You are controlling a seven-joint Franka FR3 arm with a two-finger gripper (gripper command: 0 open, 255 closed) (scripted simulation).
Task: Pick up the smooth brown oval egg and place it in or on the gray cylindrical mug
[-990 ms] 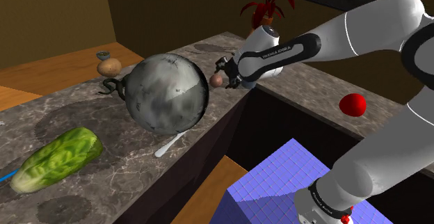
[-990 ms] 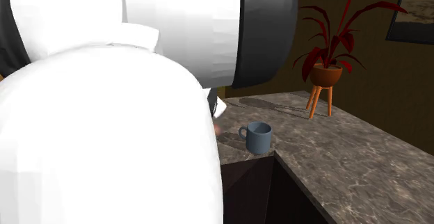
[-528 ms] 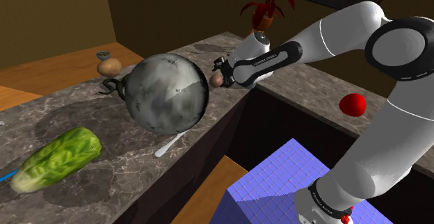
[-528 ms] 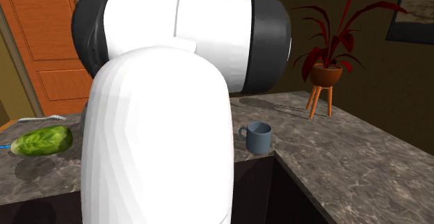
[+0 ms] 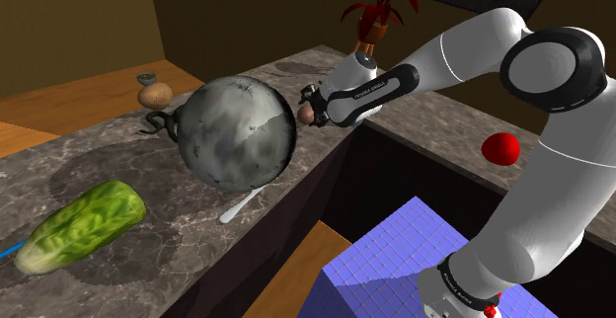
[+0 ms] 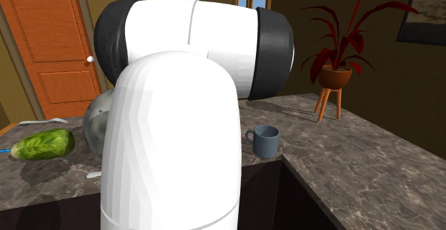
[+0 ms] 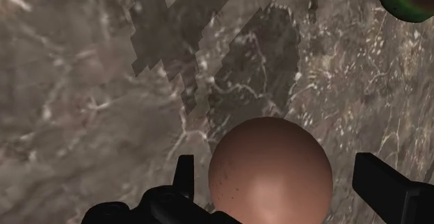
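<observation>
The brown egg lies on the marble counter near its inner corner edge, beside the big grey ball. My black gripper is down at the egg. In the wrist view the egg sits between the two fingers, and the gripper is open with a small gap on each side. The blue-grey mug stands upright near the counter's corner in the second exterior view, where the white arm hides the egg and the hand.
A large mottled grey ball sits just left of the egg in the shoulder view. A white utensil, a green lettuce and a potato lie farther along. A red ball and a potted plant are on the right side.
The gripper has slid slightly toward the shoulder view's left, closing in around the egg. The arm's upper links swung, uncovering the grey ball and lettuce in the second exterior view. The egg has not moved.
</observation>
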